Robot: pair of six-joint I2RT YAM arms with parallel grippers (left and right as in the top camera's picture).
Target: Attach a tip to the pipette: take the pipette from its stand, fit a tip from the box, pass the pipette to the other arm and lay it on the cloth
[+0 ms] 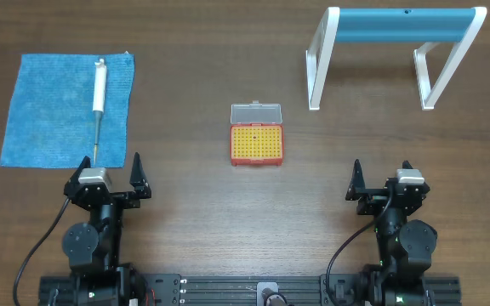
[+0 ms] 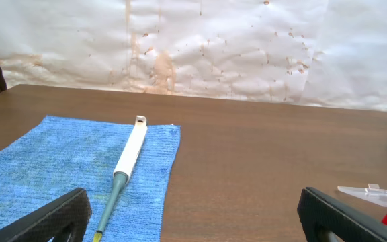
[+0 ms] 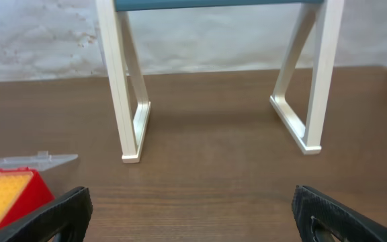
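Lying lengthwise on the blue cloth (image 1: pixel 41 110) at the far left of the wooden table (image 1: pixel 228 229) is the white pipette (image 1: pixel 99 89). Its plunger end points away and its slim tip end points near, reaching the cloth's near edge just ahead of the left gripper (image 1: pixel 110 161). That gripper sits raised by its base with its two black fingers spread wide and nothing between them. From the left wrist view the pipette (image 2: pixel 130 154) runs along the cloth's right side, and any marking on its body is too small to read. In the middle of the table stands the red tip box (image 1: pixel 256 146), its rack of yellow tips exposed and its clear lid (image 1: pixel 256 113) folded back on the far side. At the far right stands the pipette stand (image 1: pixel 398 25), a blue bar on white legs. The right gripper (image 1: pixel 382 166) rests near its base, well apart from the stand, released and grasping nothing.
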